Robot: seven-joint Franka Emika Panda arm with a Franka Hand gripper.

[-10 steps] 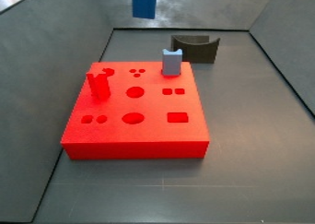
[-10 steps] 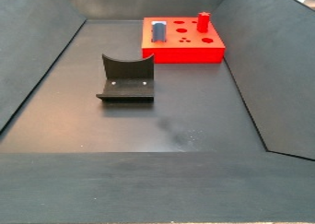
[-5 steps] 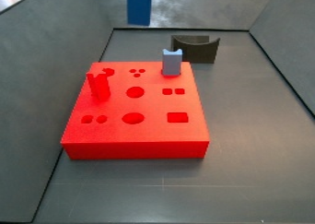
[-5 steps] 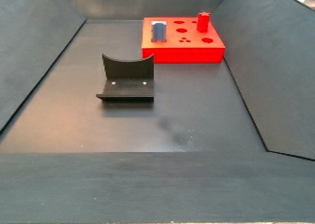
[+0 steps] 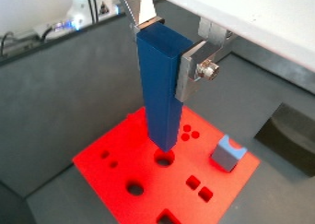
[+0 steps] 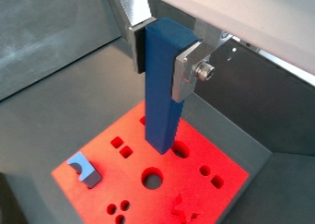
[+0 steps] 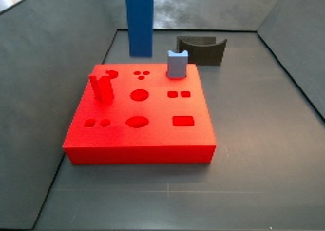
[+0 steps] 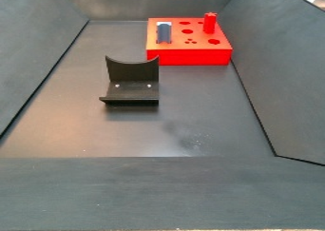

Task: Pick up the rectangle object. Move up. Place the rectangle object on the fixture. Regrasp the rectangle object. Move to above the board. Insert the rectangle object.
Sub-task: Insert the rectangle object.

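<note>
Gripper: clamps long blue bar, air all round
Obstacles on red board: grey-blue peg at 1 o'clock, red peg at 9

- The rectangle object, a long blue bar, is held upright in the gripper above the board.
- The fixture is seen empty, apart from the board.

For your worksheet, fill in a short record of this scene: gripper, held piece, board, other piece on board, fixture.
gripper: wrist-mounted two-finger gripper, above the board, shut on the bar
held piece: long saturated blue square bar, upright
board: flat bright red slab with shaped holes
other piece: short grey-blue peg, standing on the board
fixture: dark notched holder, nothing on it
</note>
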